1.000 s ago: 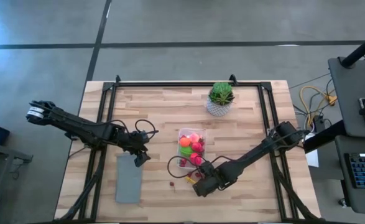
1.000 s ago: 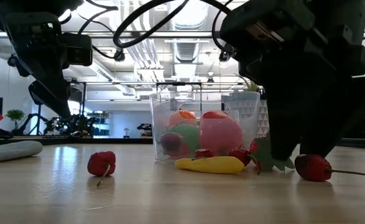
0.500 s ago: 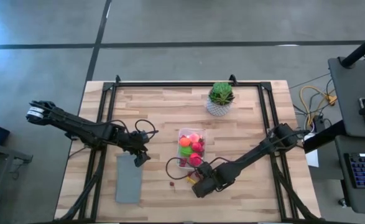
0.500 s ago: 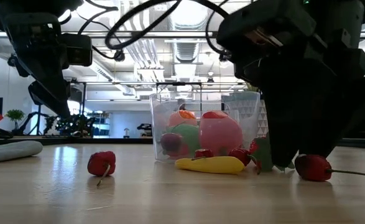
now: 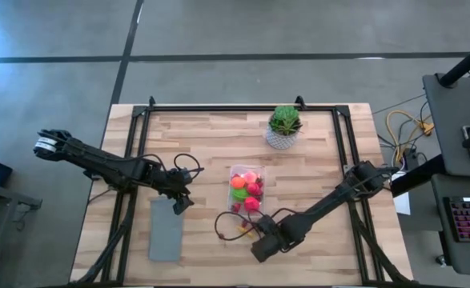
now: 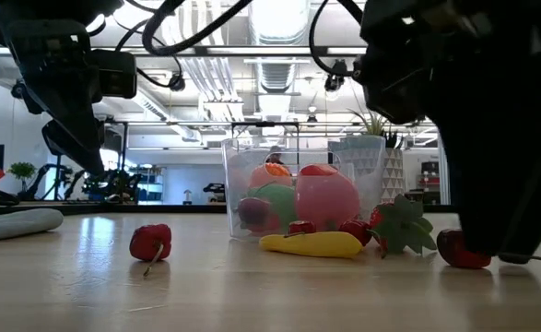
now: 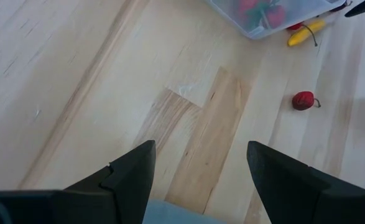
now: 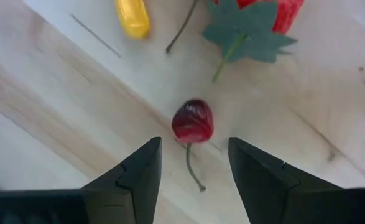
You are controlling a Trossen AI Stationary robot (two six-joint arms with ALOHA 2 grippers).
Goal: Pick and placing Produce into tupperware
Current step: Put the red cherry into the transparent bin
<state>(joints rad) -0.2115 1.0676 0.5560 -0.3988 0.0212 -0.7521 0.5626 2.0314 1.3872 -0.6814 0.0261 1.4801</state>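
Pulled back from the tub to line up on a loose cherry.

Nearest the table's front edge, hovering with the right gripper (image 8: 193,148), fingers spread and empty, just over a small dark-red toy cherry with a thin stem (image 8: 193,121). Shifted there within the last second from beside the tub's near corner, uncovering a red toy strawberry with a green leaf (image 6: 404,226) and a yellow banana-shaped piece (image 6: 311,243), both on the wood just outside the small clear plastic rectangular tupperware (image 6: 238,159). Probably means the stemmed cherry gets picked next. Already inside the tub: pink, orange and green pieces. Off to one side, another red cherry (image 6: 150,242) on bare wood. Farther across, waiting with the left gripper (image 5: 180,202), fingers apart and holding nothing, at the flat grey rectangle (image 5: 166,232).
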